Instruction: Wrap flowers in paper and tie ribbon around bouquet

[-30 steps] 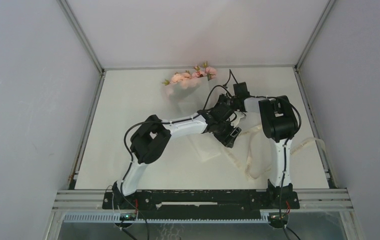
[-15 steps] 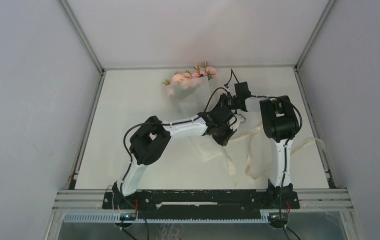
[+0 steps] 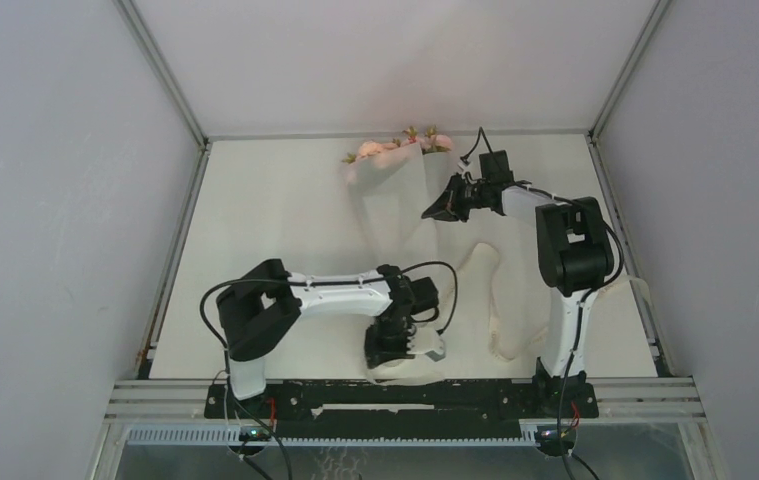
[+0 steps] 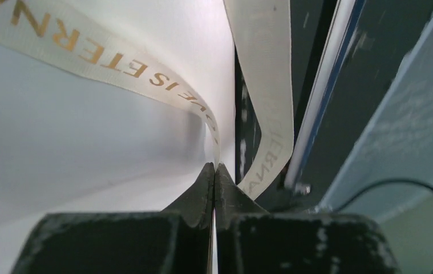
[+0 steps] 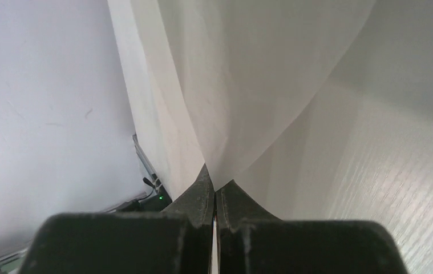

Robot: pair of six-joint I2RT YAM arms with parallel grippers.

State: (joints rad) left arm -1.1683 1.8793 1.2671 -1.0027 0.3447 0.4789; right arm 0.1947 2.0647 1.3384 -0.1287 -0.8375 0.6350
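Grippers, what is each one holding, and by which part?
The left gripper pinches the ribbon at a fold along its length; the right gripper pinches the paper at a gathered edge.

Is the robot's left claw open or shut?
Shut. The left gripper has its fingertips pressed together, pinching the ribbon between them.

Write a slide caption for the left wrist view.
Left pincer shut on a cream ribbon with gold lettering, one strand arcing away left, the other rising straight up.
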